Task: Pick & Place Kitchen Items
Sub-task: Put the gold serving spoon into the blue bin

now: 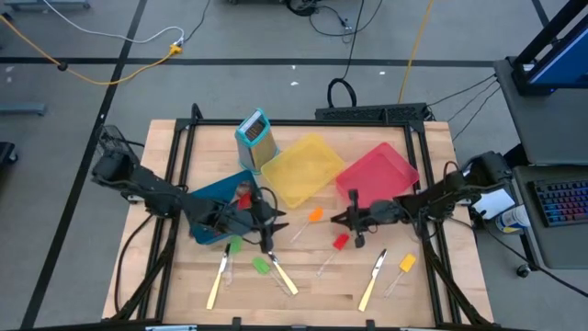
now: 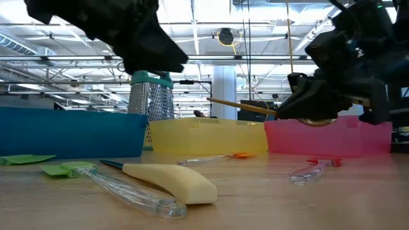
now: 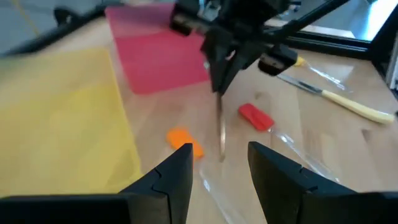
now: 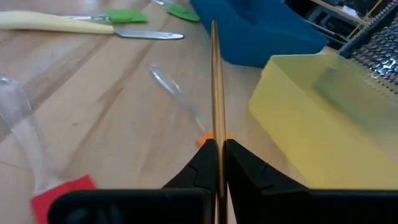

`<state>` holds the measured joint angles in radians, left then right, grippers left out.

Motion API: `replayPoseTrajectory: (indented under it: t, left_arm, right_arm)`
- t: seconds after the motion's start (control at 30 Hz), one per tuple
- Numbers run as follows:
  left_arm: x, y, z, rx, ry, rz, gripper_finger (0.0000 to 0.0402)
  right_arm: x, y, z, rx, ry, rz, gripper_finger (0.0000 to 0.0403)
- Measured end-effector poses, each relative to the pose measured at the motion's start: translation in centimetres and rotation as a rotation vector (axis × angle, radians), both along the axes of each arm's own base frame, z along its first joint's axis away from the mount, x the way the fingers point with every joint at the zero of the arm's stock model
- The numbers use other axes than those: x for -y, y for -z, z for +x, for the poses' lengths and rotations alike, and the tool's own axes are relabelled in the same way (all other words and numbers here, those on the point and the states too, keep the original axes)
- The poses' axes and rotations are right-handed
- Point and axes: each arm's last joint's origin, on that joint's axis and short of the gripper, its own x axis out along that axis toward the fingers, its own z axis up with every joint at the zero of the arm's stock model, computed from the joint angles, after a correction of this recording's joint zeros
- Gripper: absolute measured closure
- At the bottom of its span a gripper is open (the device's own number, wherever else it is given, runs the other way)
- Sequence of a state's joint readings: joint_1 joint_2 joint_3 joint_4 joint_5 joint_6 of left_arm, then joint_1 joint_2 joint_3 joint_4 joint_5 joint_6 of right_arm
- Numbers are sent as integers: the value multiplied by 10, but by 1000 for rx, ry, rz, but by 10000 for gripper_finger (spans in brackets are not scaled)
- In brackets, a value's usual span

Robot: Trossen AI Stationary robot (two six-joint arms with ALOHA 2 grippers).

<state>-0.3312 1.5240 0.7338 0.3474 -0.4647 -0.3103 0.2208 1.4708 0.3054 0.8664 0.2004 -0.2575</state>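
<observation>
Nearest the table's front edge: two cream-handled knives (image 1: 217, 280) (image 1: 371, 280), a yellow-headed spatula (image 1: 401, 268) just beside the right-hand one, and another cream-handled knife (image 1: 283, 276) lying close to a green-headed spatula (image 1: 262, 266). A little farther in: a second green head (image 1: 234, 245), a red-headed spatula (image 1: 337, 245) and an orange-headed spatula (image 1: 310, 219), all flat on the wood.

Above the table's middle, off the surface: right gripper (image 1: 355, 219), clamped tight on a slim wooden utensil (image 4: 216, 93). Handle pinched between the two fingers (image 4: 205, 163), shaft jutting straight forward toward the blue bin (image 4: 261, 28); in the low view, angled slightly upward in front of the yellow bin. End of the utensil inside the gripper hidden, so spoon or not, impossible to tell.

Opposite, over the near edge of the blue bin: left gripper (image 1: 264, 221), fingers (image 3: 168, 177) spread apart, nothing between them.

Farther back: yellow bin (image 1: 301, 170) between blue and red bins, and behind it an upright teal-framed grater (image 1: 255, 138).
</observation>
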Motion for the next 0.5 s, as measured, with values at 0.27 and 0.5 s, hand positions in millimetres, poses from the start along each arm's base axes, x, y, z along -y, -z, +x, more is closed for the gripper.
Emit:
replayPoseTrajectory:
  t: [0.27,0.5]
  left_arm:
    - [2,0,47,-32,14,266,243]
    - [-8,-10,78,-69,-7,329,243]
  right_arm:
    - [19,-6,6,61,-7,32,388]
    - [27,-7,6,63,-107,32,388]
